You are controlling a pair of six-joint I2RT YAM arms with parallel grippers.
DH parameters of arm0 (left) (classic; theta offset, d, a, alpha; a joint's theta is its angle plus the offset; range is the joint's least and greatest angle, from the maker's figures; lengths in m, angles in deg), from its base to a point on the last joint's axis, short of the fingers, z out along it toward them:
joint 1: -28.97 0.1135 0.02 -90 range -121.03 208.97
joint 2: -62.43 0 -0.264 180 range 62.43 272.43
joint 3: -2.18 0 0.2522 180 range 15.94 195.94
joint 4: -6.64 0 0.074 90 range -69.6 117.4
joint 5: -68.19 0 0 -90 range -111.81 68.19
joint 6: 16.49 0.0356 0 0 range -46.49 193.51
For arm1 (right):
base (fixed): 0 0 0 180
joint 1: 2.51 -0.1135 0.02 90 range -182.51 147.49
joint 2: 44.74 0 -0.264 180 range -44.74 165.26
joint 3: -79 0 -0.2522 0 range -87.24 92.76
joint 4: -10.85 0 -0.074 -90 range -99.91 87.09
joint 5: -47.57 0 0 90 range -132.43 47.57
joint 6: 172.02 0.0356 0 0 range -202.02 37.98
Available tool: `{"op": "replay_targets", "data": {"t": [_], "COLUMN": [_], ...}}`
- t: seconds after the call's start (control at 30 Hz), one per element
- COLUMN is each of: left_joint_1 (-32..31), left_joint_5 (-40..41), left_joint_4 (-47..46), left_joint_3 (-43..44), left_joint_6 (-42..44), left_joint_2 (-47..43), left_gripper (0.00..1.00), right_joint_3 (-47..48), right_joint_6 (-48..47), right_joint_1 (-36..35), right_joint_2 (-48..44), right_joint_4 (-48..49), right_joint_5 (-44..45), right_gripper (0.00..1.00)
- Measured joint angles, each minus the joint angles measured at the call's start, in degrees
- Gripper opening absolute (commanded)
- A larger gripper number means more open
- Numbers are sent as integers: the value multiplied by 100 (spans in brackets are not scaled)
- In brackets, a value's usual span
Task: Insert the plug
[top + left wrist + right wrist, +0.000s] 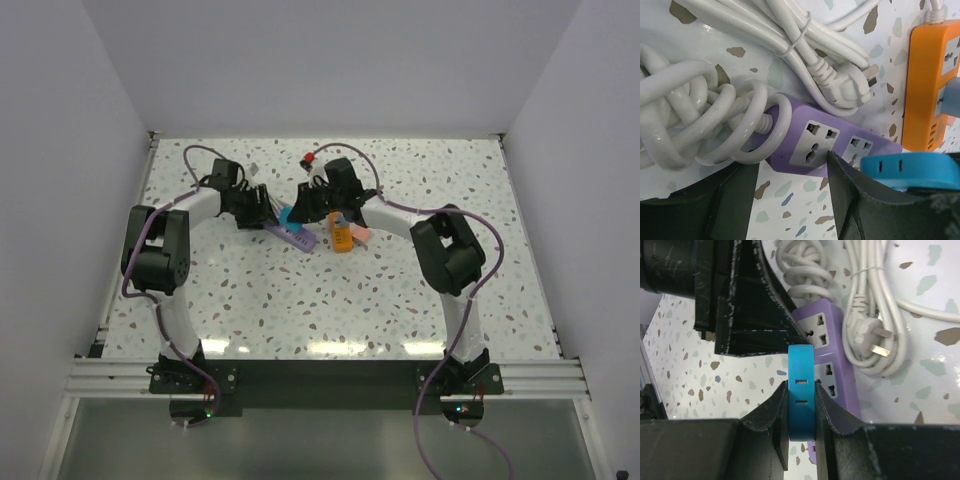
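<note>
Blue plug [801, 365] is clamped between the right gripper's [801, 395] fingers, mid-frame, above the purple power strip [832, 355]; the left gripper's [787, 167] fingers are spread apart.

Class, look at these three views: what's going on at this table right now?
The right gripper is clamped on a blue block, holding it over the purple power strip. The left gripper stands open at the strip's cable end. A white plug lies loose beside it; the visible sockets are empty.
</note>
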Motion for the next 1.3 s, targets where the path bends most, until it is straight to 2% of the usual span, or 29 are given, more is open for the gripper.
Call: {"op": "replay_targets", "data": {"t": [0.23, 0.57, 1.3], "left_joint_1": [-2, -9, -15], "left_joint_5": [-166, -391, -507], "left_joint_4": [57, 181, 326], "left_joint_3": [11, 140, 264], "left_joint_6": [289, 577, 654], "left_joint_2": [0, 101, 184], "left_gripper": [53, 50, 47], "right_joint_3": [9, 317, 286], "right_joint_6": [2, -57, -647], "right_joint_1": [289, 426, 354], "right_joint_2": [0, 4, 103], "right_joint_4": [7, -24, -450], "right_joint_5": [103, -31, -199], "right_gripper": [0, 0, 0]}}
